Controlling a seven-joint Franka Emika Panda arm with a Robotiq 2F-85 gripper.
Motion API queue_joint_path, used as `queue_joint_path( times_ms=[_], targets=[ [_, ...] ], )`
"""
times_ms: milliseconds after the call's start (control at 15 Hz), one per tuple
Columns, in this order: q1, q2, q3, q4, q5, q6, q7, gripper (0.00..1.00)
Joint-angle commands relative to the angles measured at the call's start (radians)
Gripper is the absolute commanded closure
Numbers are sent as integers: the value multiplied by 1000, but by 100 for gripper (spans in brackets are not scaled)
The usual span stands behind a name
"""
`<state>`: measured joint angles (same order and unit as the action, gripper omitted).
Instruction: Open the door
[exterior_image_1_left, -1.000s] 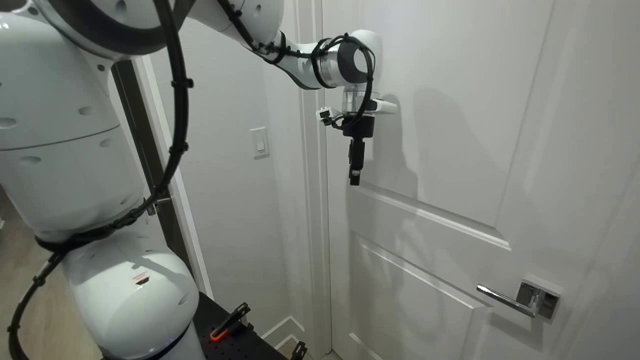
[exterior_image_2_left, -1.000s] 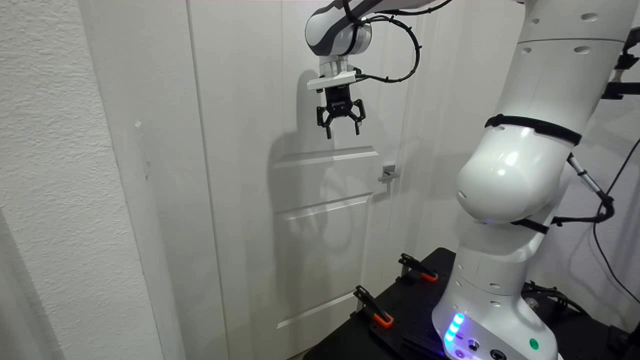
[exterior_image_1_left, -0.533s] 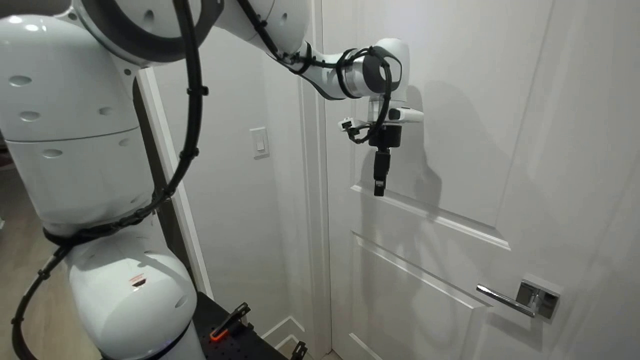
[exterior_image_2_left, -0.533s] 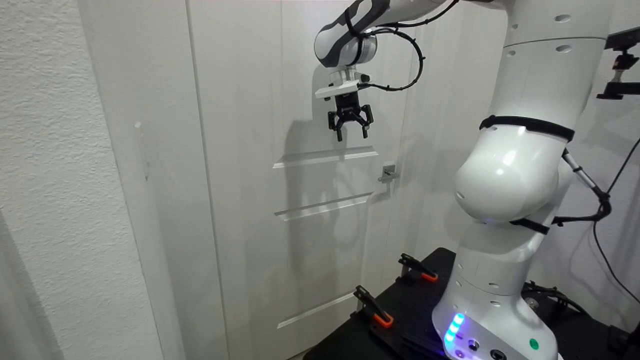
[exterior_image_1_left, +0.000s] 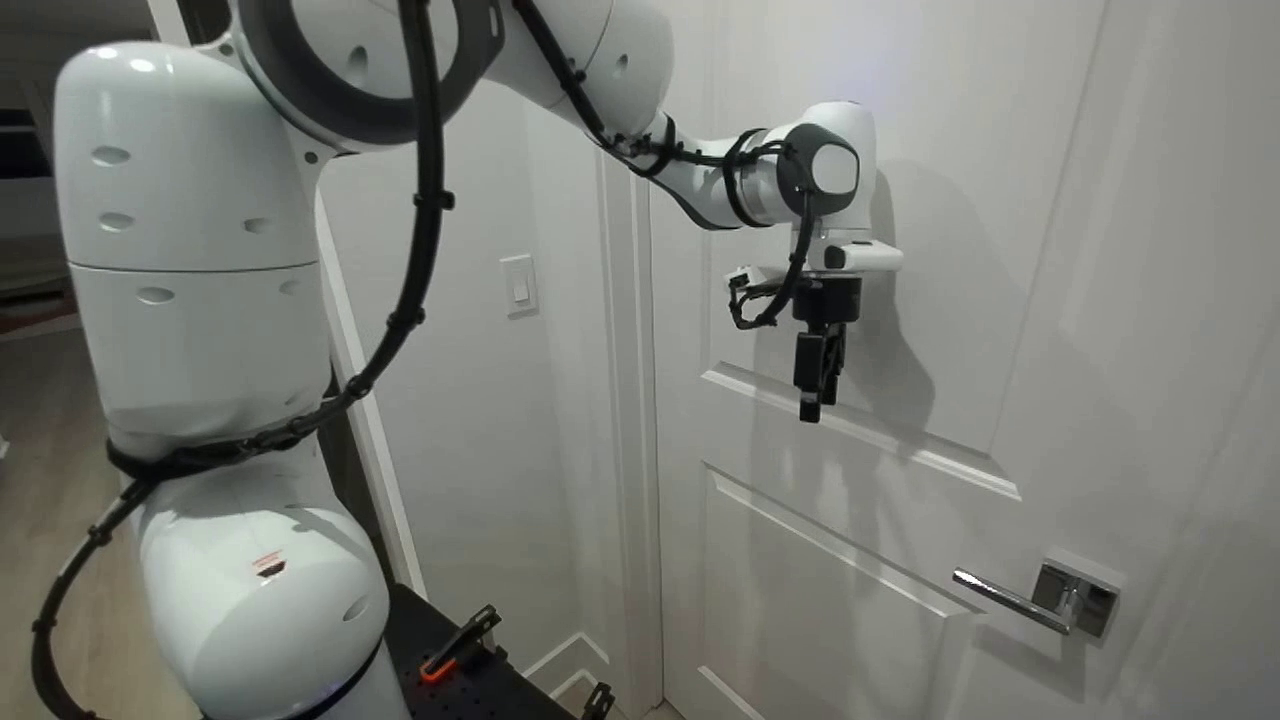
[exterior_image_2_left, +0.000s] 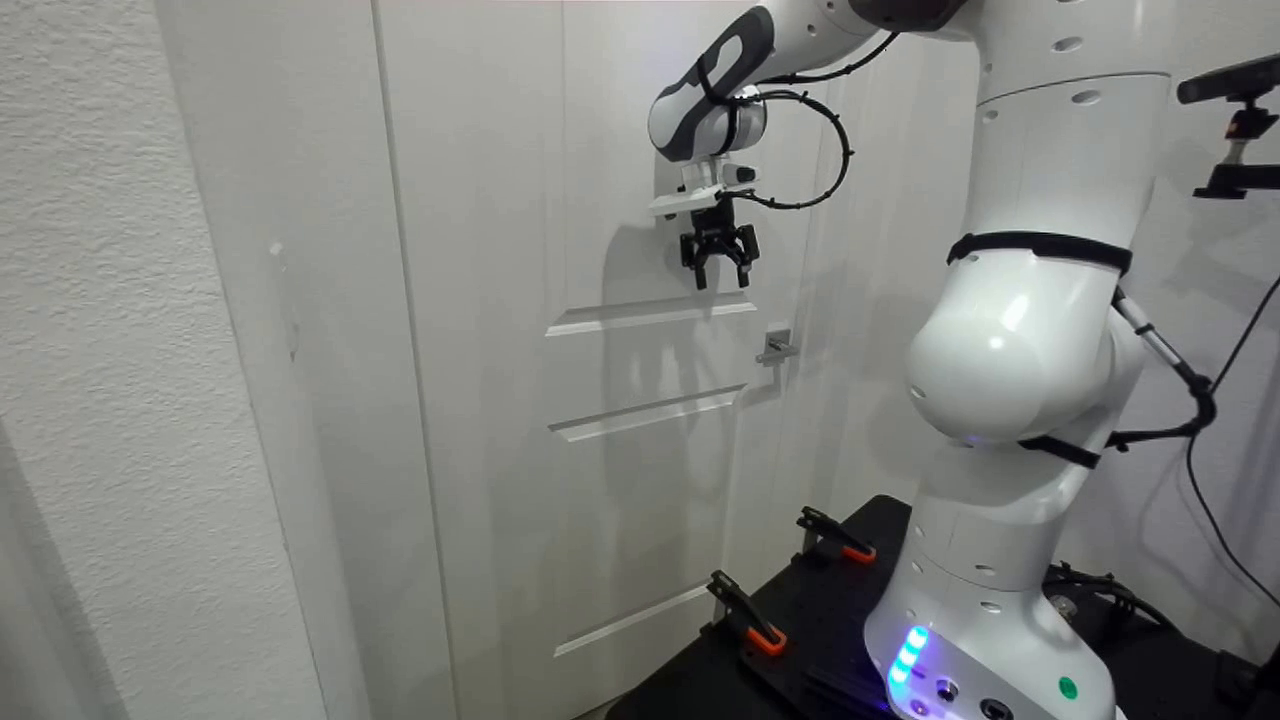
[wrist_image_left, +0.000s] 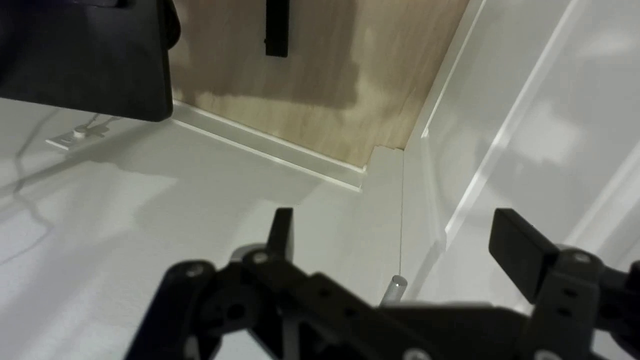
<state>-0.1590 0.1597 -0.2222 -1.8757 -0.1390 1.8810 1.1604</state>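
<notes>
- Wrist view: we look past the tool (wrist_image_left: 392, 226), which reaches in from the lower edge with its two fingers (wrist_image_left: 520, 252) spread wide apart.
- In an exterior view, we find the tall white door (exterior_image_1_left: 930, 510) across the right half, raised rectangular panels on its face; it looks closed to us.
- Its silver lever handle (exterior_image_1_left: 1010, 601) sits on a square plate (exterior_image_1_left: 1100, 608) low at the right in that view, the lever pointing inward across the door.
- In both exterior views, we see the tool hanging in front of the lower part of the upper panel (exterior_image_1_left: 960, 250), fingers downward, higher than the lever handle and well apart from it.
- We cannot tell how near the fingers are to the door's surface.
- From the wrist, the rounded end of the lever handle shows low in the picture, in line with the gap between the fingers and partly hidden by the tool.
- We have the arm (exterior_image_2_left: 1010, 370) standing on a black worktop (exterior_image_2_left: 690, 690), two clamps (exterior_image_2_left: 742, 602) with orange parts near its edge, and a strip of blue light (exterior_image_2_left: 909, 656) on the arm's base.
- A thick dark cable (exterior_image_1_left: 428, 150) is strapped along the arm.
- In an exterior view, left of the frame (exterior_image_1_left: 625, 350), we note a light switch (exterior_image_1_left: 519, 286) on the pale wall (exterior_image_1_left: 455, 380).
- The wrist camera shows us wood-toned floor (wrist_image_left: 300, 125) meeting a white baseboard (wrist_image_left: 270, 145).
</notes>
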Motion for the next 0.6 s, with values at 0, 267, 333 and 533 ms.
queue_joint_path(
  times_ms=[0, 267, 333, 533],
  targets=[
    [-23, 74, -28, 76, -1, 7, 63, 0],
    [-54, 134, -60, 133, 28, 21, 66, 0],
    [-62, 149, -67, 149, 37, 25, 64, 0],
    [-87, 187, -85, 177, 55, 42, 60, 0]
  ],
)
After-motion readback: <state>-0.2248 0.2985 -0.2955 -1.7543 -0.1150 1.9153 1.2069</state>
